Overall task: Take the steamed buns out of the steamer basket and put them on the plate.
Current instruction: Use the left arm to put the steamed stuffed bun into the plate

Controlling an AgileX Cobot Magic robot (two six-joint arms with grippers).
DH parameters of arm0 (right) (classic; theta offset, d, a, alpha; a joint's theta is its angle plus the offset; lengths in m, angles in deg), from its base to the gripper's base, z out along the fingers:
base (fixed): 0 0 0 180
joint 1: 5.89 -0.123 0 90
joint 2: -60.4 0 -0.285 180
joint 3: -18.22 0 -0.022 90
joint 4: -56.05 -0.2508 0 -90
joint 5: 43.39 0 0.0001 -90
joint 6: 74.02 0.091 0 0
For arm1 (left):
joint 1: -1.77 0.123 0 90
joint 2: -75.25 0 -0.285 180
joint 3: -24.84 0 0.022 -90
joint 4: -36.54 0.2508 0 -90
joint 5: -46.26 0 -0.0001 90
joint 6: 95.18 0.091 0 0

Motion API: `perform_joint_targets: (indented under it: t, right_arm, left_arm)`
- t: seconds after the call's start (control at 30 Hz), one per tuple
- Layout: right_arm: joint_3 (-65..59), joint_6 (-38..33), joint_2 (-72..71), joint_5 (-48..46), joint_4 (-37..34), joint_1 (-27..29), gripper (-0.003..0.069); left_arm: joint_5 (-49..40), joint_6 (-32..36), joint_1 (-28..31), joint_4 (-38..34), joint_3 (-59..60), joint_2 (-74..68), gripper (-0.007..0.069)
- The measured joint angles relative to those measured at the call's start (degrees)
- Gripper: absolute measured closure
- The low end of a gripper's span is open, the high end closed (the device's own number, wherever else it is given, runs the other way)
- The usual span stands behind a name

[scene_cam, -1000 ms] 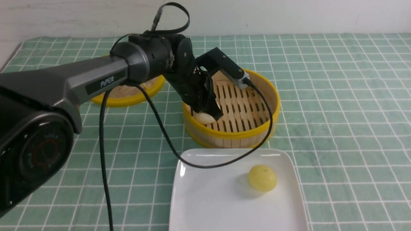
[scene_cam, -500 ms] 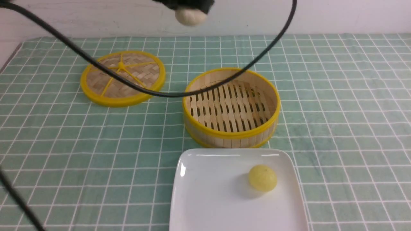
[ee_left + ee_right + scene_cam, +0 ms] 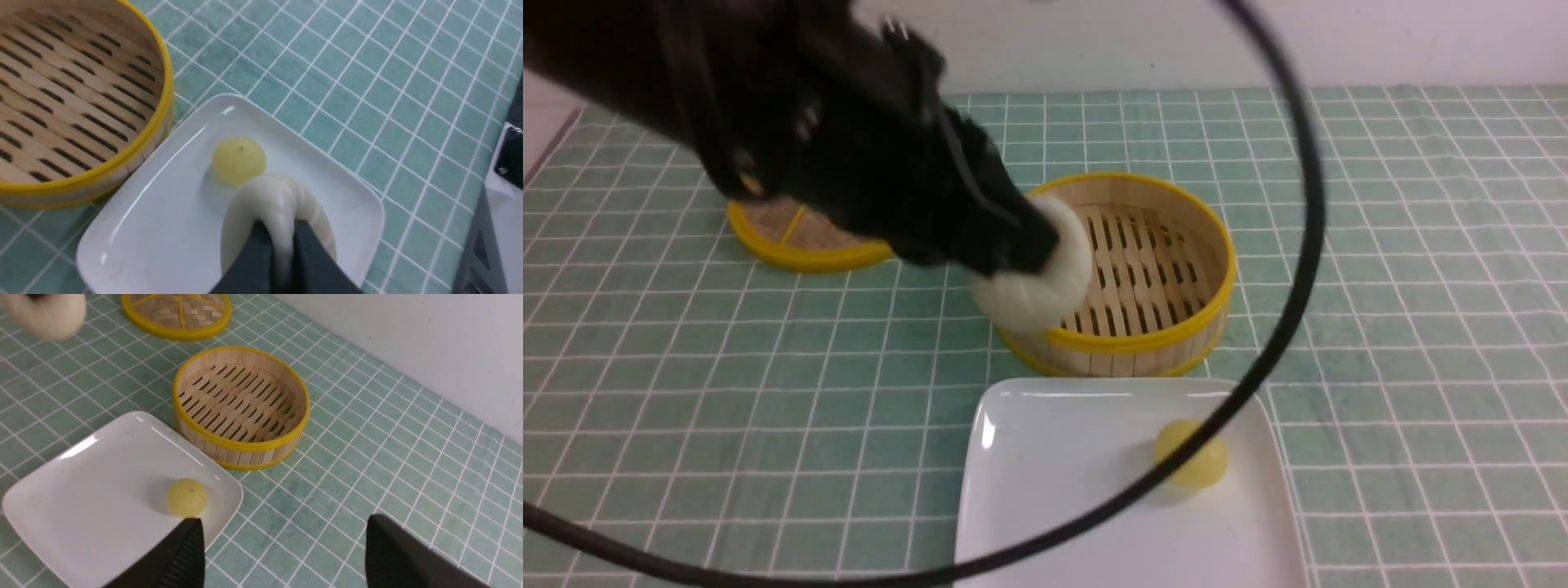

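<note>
Plate: glossy white, smooth, looks ceramic. Steamer basket: matt pale bamboo slats w/ smooth yellow rim bands. Lid at its 10 o'clock: woven bamboo. Tablecloth: matt green checked cloth. White bun & yellow bun: smooth, matt.

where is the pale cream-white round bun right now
The pale cream-white round bun hangs in the air, pinched in the left gripper's jaws; in the front view it covers the left rim of the round bamboo steamer basket.
</note>
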Motion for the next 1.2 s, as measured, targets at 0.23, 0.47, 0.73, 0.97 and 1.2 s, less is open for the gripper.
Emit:
perform_joint_targets:
  t: [0.23, 0.47, 0.73, 0.97, 1.2]
  right_arm:
    - [0.0, 0.0, 0.0, 0.0, 0.1, 0.0, 0.0143]
    - [0.0, 0.0, 0.0, -0.2, 0.1, 0.0, 0.0143]
    - [0.0, 0.0, 0.0, -2.8, 0.2, 0.0, 0.0143]
    - [0.0, -0.1, 0.0, -3.4, 0.2, 0.0, 0.0143]
    - [0.0, -0.3, 0.0, -3.1, 0.2, 0.0, 0.0143]
  left_arm:
    - [23.0, 32.8, 0.1, -26.2, 17.7, -8.0, 0.0592]
    - [25.8, 54.0, 0.1, -50.2, 18.5, -15.8, 0.0592]
    - [24.1, 50.0, 0.1, -42.5, 18.5, -20.5, 0.0591]
    - [26.3, 44.6, 0.1, -32.0, 18.5, -21.1, 0.059]
    - [28.9, 39.1, 0.1, -24.9, 18.5, -22.9, 0.059]
